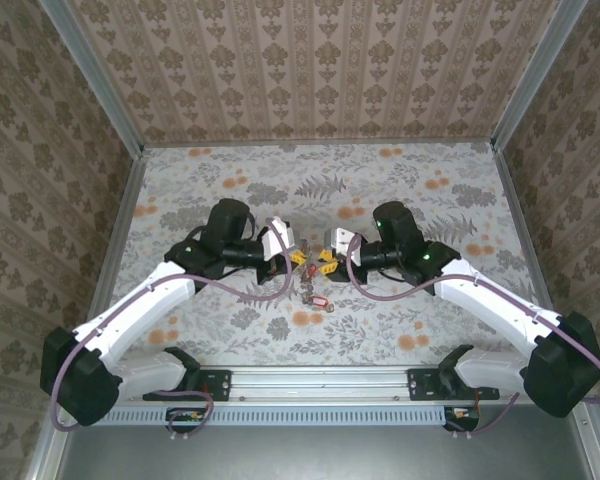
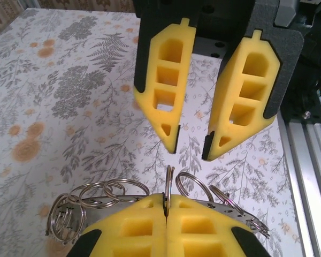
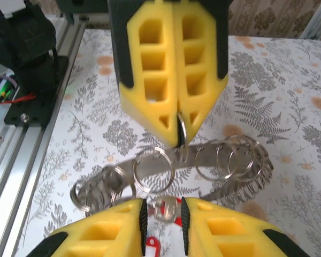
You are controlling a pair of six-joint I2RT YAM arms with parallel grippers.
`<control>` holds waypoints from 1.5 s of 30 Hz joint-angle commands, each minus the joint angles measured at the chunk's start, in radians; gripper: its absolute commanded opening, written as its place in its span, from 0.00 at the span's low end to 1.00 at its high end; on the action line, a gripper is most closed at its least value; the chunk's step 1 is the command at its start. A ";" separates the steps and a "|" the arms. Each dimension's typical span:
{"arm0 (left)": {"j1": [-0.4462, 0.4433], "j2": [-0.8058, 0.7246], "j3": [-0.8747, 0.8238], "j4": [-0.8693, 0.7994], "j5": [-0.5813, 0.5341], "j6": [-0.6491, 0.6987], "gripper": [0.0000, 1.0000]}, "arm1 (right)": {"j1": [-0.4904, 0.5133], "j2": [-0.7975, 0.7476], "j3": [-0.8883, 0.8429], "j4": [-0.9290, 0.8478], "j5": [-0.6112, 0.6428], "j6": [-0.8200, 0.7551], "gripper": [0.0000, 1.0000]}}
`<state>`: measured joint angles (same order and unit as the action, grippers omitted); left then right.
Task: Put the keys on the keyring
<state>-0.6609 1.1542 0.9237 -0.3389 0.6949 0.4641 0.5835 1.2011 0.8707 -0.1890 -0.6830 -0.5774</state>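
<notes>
Your keyring (image 3: 206,156) sits between the two claws as a curved metal band. Its long axis runs left to right across the right wrist view, and it is strung with split rings (image 3: 154,170). The left gripper (image 2: 166,202) is clenched on one thin ring (image 2: 169,179), which stands upright and edge-on. The right gripper (image 2: 191,150) is released, its fingers parted. A small loop (image 3: 166,206) sits in their gap, and you cannot tell whether it touches. A red-tagged key (image 1: 318,298) shows just on the near side.

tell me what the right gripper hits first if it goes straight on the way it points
Probably the small metal ring just ahead of the right gripper; beyond it, the ring bunch and the left gripper. Depth is hard to judge.
</notes>
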 commanded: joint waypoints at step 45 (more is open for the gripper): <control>-0.009 -0.020 0.050 -0.065 -0.010 0.039 0.27 | 0.032 0.025 -0.154 0.525 -0.033 0.239 0.00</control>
<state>-0.6888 1.1980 1.0073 -0.4503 0.6262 0.5308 0.6281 1.2640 0.7582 0.0799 -0.6464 -0.4984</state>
